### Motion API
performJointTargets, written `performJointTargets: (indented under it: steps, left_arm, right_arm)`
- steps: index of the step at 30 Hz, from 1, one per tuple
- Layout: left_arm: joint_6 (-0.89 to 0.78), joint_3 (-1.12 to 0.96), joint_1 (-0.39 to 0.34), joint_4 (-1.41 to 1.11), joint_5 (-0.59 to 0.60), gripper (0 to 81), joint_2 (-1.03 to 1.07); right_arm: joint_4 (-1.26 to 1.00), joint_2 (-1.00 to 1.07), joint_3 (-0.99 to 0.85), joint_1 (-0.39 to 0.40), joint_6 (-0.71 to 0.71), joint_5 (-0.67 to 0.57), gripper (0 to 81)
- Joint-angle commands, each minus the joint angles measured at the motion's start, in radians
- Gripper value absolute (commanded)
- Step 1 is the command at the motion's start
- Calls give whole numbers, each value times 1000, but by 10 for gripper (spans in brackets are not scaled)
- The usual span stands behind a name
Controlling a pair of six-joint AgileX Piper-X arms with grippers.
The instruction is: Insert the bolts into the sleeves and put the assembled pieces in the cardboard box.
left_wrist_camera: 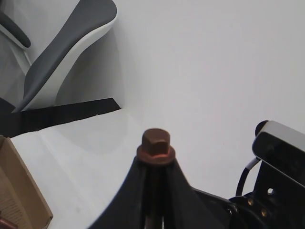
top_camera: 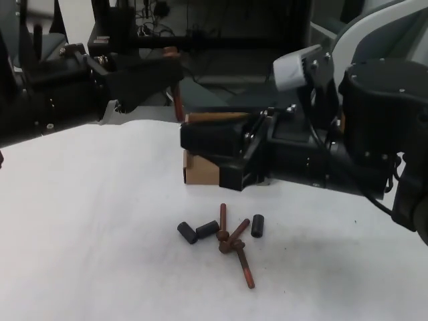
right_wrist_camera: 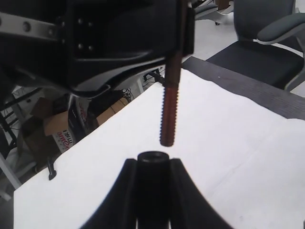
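Left fingers (left_wrist_camera: 136, 188) grasp 1 bolt (left_wrist_camera: 156, 144) near its head. Right fingers (right_wrist_camera: 126, 191) grasp 1 sleeve (right_wrist_camera: 153, 162) just under the bolt's threaded tip, not touching. 3 loose sleeves (top_camera: 206, 229) and loose bolts (top_camera: 246, 264) lie on the desk (top_camera: 100, 221) before the cardboard box (top_camera: 200, 170).

Copper-brown metal hex bolt (left_wrist_camera: 156, 145): one rusty copper tone over head and threaded shank, no markings.
Short black cylindrical sleeve (right_wrist_camera: 153, 158): plain matt black.
Loose copper-brown bolts (top_camera: 245, 262): apparently the same copper tone, darker at the heads.
Loose black sleeves (top_camera: 187, 232): black all over, unpatterned.
Tan cardboard box (top_camera: 200, 170): light brown side, more orange-brown along the upper edge.
White cloth bench cover (top_camera: 87, 221): plain white.
Black left gripper (left_wrist_camera: 156, 163): black fingers.
Black right gripper (right_wrist_camera: 152, 165): black fingers.
Pale grey camera housing (top_camera: 297, 67): light grey against a black arm.
Grey-and-white office chair (left_wrist_camera: 71, 43): dark grey padding, white shell.
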Motion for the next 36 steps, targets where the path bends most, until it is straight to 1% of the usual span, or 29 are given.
performJointTargets:
  steps: [1, 7, 13, 20, 29, 36]
  left_arm:
    - [-1, -3, -2, -25, 8, 17, -5]
    - [-1, -3, -2, -25, 8, 17, -5]
    - [-15, -3, -2, -86, 8, 17, -5]
    - [-34, -3, -2, -86, 30, 17, -5]
    - [-31, -3, -44, -86, 30, 17, -5]
    - [-29, -3, -44, -85, 30, 17, -5]
  right_arm:
    - [-27, 0, -13, -7, 10, -5, 6]
    - [-27, 0, -13, -7, 10, -5, 6]
    - [-27, 0, -13, -7, 10, -5, 6]
    - [-27, 0, -13, -7, 10, -5, 6]
    - [-50, 0, -13, -7, 10, -25, 6]
    - [-50, 0, -13, -7, 17, -25, 6]
